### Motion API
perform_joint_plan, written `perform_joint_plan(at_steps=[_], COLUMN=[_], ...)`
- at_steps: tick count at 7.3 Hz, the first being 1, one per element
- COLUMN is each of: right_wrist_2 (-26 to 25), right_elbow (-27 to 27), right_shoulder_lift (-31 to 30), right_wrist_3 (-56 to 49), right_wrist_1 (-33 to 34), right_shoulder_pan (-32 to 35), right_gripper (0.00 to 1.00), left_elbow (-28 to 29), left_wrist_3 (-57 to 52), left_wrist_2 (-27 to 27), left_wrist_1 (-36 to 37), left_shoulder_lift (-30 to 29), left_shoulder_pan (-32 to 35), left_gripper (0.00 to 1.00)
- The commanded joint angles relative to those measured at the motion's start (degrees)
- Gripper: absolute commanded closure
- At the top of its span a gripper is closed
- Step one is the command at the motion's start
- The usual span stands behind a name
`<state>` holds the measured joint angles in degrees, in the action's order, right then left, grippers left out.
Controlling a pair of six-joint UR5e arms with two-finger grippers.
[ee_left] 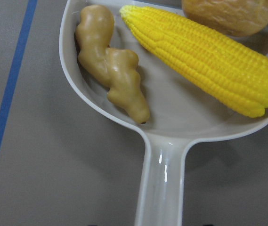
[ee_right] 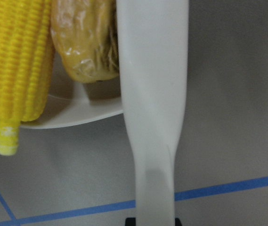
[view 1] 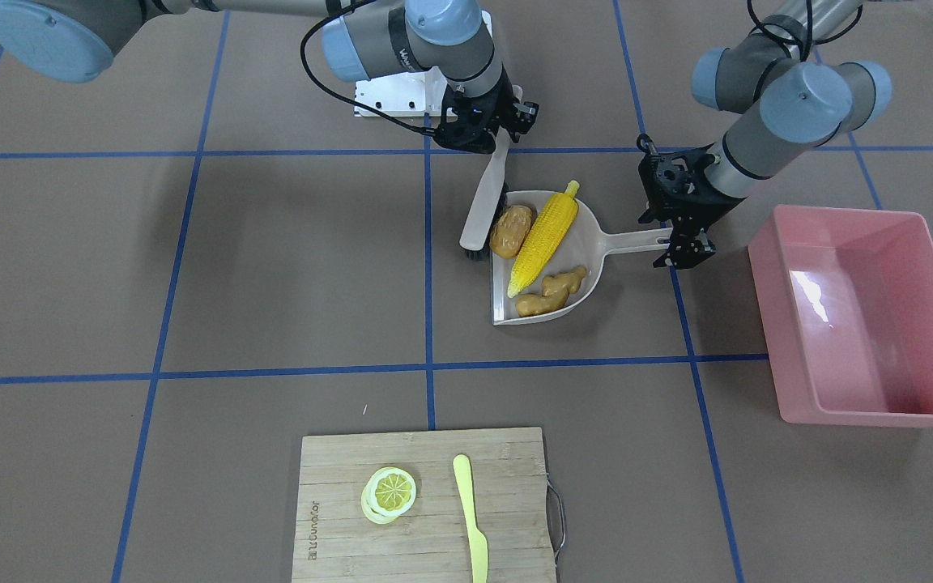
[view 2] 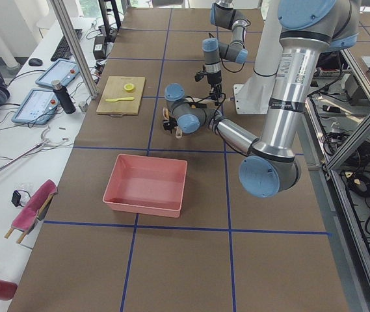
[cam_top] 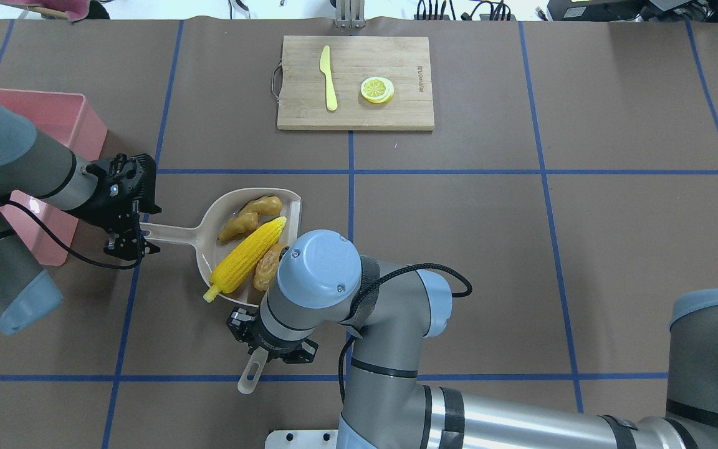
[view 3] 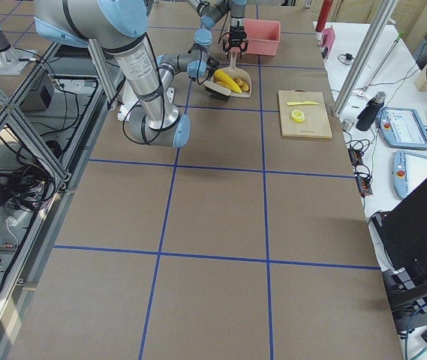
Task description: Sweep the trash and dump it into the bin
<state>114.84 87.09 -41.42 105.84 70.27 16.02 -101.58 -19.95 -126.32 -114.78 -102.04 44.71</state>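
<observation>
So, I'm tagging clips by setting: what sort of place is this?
Likely a robotics lab: left arm and right arm at a table taped in a blue grid, metal framing, operators' tablets alongside.

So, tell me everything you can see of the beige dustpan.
The dustpan is glossy beige plastic: a shallow rounded scoop with a raised rim, one straight open edge and a long handle. It lies on the table. A corn cob, potato and ginger root rest inside. The left gripper is closing around the handle's end; the brush held by the right gripper stands at its rim beside the potato.
</observation>
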Motion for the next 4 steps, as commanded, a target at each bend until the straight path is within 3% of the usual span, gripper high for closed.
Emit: perform_joint_plan(at_steps=[1, 4], right_wrist_2=[-0.93, -1.11], right_elbow=[-1.57, -1.48], right_shoulder_lift=[0.38, 0.38], right_wrist_3=[-2.30, -3.35], right_wrist_1=[-5.31, -7.87], right_shoulder_pan=[0.15, 0.41], right_gripper=[1.00, 1.00], left_elbow=[0.07, 0.68], left_wrist_3=[0.09, 0.17], left_wrist_2=[-0.07, -0.07], left_wrist_1=[0.00, -0.61], left_shoulder_lift=[0.00, 0.00], left_shoulder_pan=[0.02, 0.02], left_gripper=[0.32, 0.37])
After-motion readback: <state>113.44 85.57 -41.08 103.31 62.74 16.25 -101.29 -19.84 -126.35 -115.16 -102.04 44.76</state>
